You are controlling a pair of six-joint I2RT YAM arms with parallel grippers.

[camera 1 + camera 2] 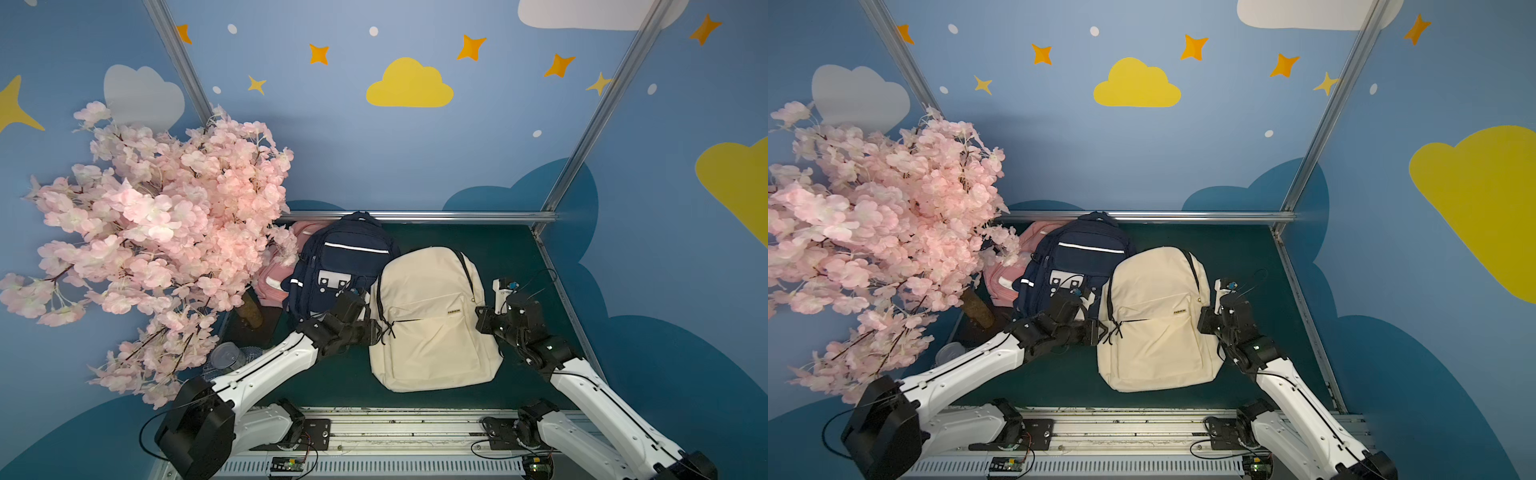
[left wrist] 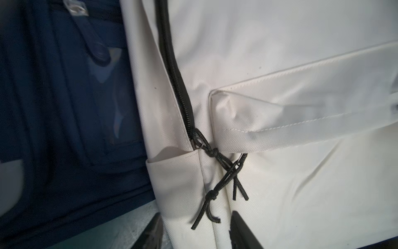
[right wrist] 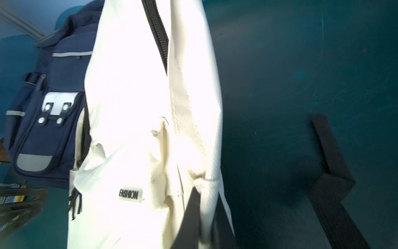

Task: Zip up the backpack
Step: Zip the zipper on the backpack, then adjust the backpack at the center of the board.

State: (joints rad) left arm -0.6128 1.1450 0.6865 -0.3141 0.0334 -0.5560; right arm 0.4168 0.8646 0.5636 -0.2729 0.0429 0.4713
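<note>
The cream backpack [image 1: 432,328] [image 1: 1158,332] lies flat on the dark green table, front up. My left gripper [image 1: 374,332] [image 1: 1100,332] is at its left edge. In the left wrist view the left gripper [image 2: 196,232] is open, and the black knotted zipper cord [image 2: 212,194] hangs loose between the fingers without touching either one. The zipper slider [image 2: 197,144] sits at the end of the black zipper [image 2: 178,82], by the side pocket. My right gripper [image 1: 484,318] [image 3: 206,215] is shut on a fold of the backpack's [image 3: 133,107] right side fabric.
A navy backpack [image 1: 336,266] leans against the cream one's left side, with a pink bag [image 1: 274,278] behind it. A pink blossom tree [image 1: 158,216] fills the left. A clear container [image 1: 226,357] sits near the left arm. A black strap [image 3: 331,172] lies on the table.
</note>
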